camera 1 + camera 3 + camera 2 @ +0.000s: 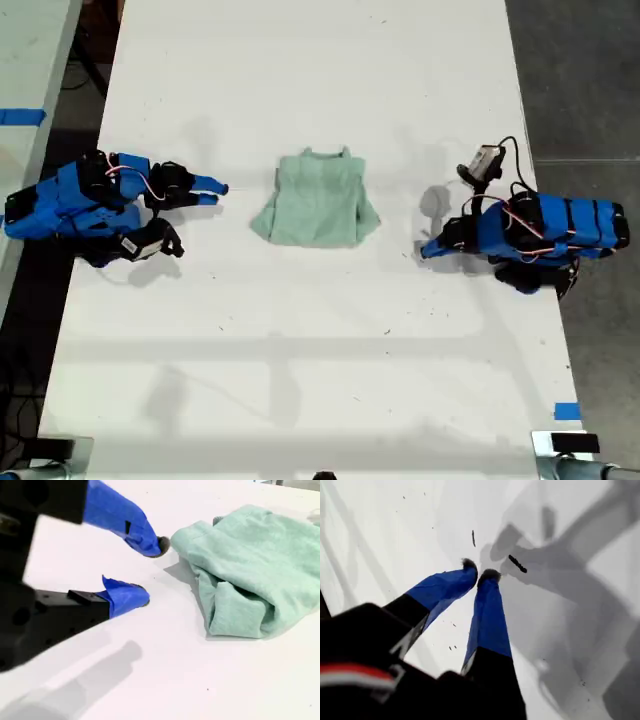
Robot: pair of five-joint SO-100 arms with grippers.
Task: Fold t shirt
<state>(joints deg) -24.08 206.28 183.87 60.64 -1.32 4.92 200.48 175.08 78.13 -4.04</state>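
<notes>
The t shirt (318,200) is a pale mint-green garment lying partly folded and wrinkled at the middle of the white table (300,350), neck opening toward the far edge. My second gripper (152,572) is open and holds nothing. Its blue fingertips (150,542) hover just short of the t shirt (250,565); it belongs to the arm on the exterior view's left (215,190). My first gripper (479,572) is shut on nothing, tips close to bare table. It is the arm on the exterior view's right (427,249), a short gap from the shirt.
A second table (30,60) with blue tape (20,116) stands beyond the exterior view's left edge. Another blue tape mark (567,411) sits near the table's near corner on the exterior view's right. Dark floor (590,80) borders that side. Arm shadows fall across the table.
</notes>
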